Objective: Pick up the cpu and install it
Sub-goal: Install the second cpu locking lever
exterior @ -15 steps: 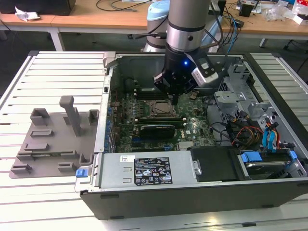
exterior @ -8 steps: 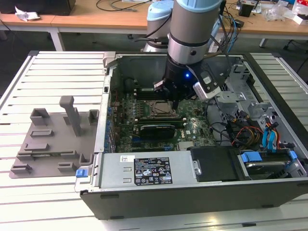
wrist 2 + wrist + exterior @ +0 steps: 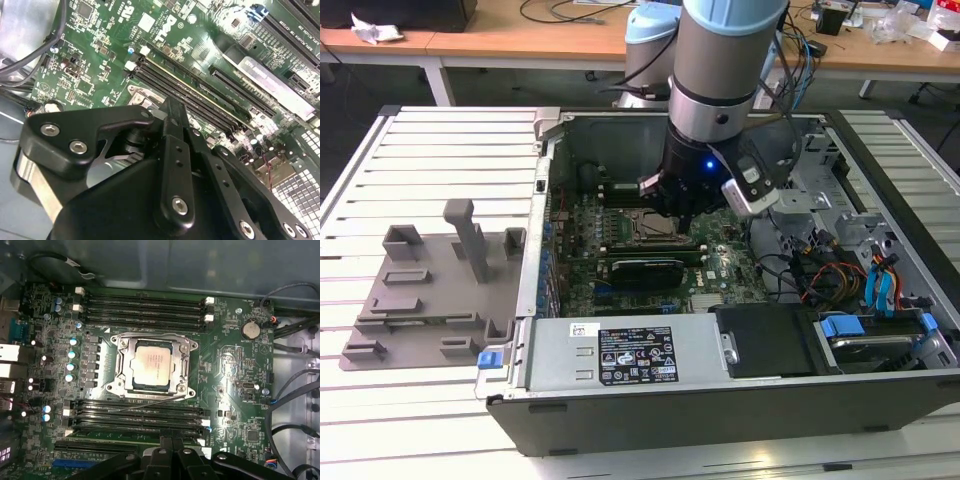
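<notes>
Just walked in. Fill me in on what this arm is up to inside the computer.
The robot arm is reaching down into the open computer case, with its gripper hanging over the green motherboard. The cpu already lies in its socket, inside the metal frame. The gripper sits off to one side of it, above the memory slots, and is not touching the chip.

The cpu (image 3: 153, 363) is sitting in the socket (image 3: 116, 371) on the motherboard (image 3: 230, 365), apart from the fingers (image 3: 172, 446), with memory slots (image 3: 140, 415) lying between them. More slots (image 3: 142, 307) are running along the socket's far side. The board is lying inside the open case (image 3: 650, 415) on the surface (image 3: 440, 135). In the exterior view, a fixture tray (image 3: 425, 290) is lying on the surface at the case's left.
</notes>
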`<control>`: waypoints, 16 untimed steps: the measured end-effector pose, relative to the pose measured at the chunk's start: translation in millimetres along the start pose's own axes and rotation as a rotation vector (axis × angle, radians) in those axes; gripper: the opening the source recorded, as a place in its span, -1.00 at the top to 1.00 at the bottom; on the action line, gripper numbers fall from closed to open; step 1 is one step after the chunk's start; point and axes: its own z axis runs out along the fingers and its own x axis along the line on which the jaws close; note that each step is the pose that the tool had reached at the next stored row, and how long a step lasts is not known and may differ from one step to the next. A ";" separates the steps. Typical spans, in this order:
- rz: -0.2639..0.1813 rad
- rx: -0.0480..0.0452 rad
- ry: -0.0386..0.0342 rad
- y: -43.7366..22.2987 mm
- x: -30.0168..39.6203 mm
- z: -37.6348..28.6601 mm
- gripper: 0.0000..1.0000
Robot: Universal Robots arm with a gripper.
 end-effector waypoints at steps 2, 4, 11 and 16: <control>0.000 0.0001 0.0001 -0.3 0.1 1.4 0.79; 0.000 0.0001 0.0001 -0.6 0.2 2.7 0.79; 0.000 0.0000 0.0000 -1.0 0.5 7.5 0.79; 0.000 -0.0033 -0.0001 -1.3 4.8 12.4 0.79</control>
